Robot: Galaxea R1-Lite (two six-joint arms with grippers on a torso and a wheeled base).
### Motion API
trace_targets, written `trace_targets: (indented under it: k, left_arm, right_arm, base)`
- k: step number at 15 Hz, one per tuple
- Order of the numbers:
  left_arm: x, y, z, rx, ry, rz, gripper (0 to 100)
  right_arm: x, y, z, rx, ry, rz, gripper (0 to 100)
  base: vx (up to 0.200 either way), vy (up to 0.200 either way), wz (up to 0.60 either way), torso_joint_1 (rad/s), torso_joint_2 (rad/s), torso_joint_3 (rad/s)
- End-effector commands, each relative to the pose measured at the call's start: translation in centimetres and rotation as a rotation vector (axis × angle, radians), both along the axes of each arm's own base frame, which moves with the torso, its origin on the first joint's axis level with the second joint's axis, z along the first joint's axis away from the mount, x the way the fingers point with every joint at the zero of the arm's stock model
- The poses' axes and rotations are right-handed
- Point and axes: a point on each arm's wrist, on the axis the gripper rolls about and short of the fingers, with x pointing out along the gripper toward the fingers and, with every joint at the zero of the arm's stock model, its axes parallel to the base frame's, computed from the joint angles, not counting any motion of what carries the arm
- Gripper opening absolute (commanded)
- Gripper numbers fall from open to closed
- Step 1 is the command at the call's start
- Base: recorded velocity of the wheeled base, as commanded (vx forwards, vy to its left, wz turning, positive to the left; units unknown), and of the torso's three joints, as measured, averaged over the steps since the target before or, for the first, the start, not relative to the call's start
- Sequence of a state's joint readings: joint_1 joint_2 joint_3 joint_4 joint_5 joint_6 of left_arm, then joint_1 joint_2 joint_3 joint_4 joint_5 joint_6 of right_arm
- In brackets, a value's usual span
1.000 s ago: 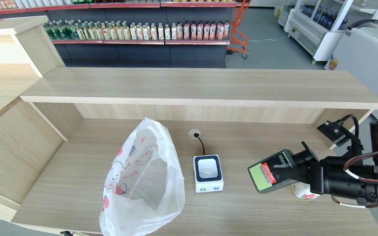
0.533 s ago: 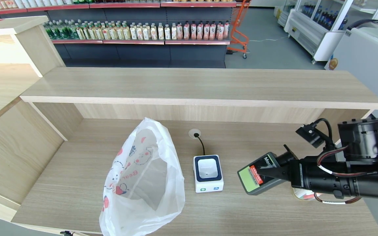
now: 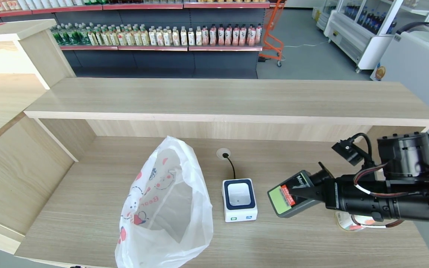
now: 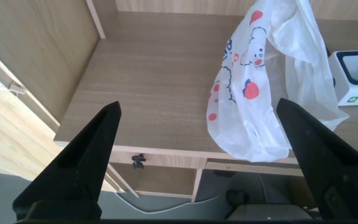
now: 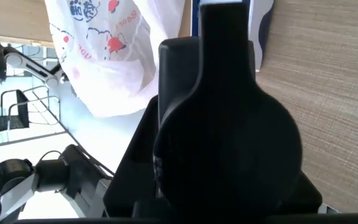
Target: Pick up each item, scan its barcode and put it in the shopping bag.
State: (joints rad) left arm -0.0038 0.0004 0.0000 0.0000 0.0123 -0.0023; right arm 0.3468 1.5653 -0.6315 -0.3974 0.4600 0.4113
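Right gripper (image 3: 305, 192): jaws were pinched on the dark box (image 3: 282, 198), which was held above the counter (image 3: 88, 208).
Dark box: was held near the scanner (image 3: 239, 200), on its right, with the green-and-red labelled end turned toward it.
Left gripper (image 4: 199, 109): jaws were spread with nothing between them, over the counter's near edge beside the shopping bag (image 3: 143, 201).
Shopping bag: white and printed, was stood with its mouth open just left of the scanner.
Round container (image 3: 348, 222): was set on the counter, partly hidden under the right arm.

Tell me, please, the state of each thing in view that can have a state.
shopping bag: open, standing on the counter
barcode scanner: flat on the counter, window up
dark box: lifted above the counter, beside the scanner
right claw: shut on the dark box
left claw: open, empty
round container: standing on the counter, partly hidden
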Motion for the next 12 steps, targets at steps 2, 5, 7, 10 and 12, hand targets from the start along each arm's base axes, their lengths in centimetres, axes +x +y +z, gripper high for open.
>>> trace_targets:
  k: [2,5,7,10,12]
  left_arm:
    - [0.0,0.0,0.0,-0.001,0.000,0.001,100]
    - [0.0,0.0,0.0,0.004,0.000,0.001,100]
    - [0.0,0.0,0.0,0.002,0.000,0.001,100]
    - [0.0,0.0,0.0,0.004,0.000,0.001,100]
    - [0.0,0.0,0.0,0.005,0.000,0.001,100]
  right_arm:
    - [1.6,0.5,0.2,0.001,-0.015,-0.006,0]
    - [3.2,1.0,-0.5,-0.030,-0.010,-0.036,0]
    - [4.8,1.4,-1.6,-0.108,-0.030,-0.055,0]
    - [6.2,1.9,-2.4,-0.134,-0.035,-0.040,0]
    - [6.9,2.3,-3.0,-0.136,-0.020,-0.032,0]
  base:
    - [0.000,0.200,0.00,0.019,0.00,0.000]
    - [0.000,0.133,0.00,-0.002,0.00,0.002]
    - [0.000,0.000,0.00,0.000,0.00,0.000]
    - [0.000,0.000,0.00,0.000,0.00,0.000]
    - [0.000,0.000,0.00,0.000,0.00,0.000]
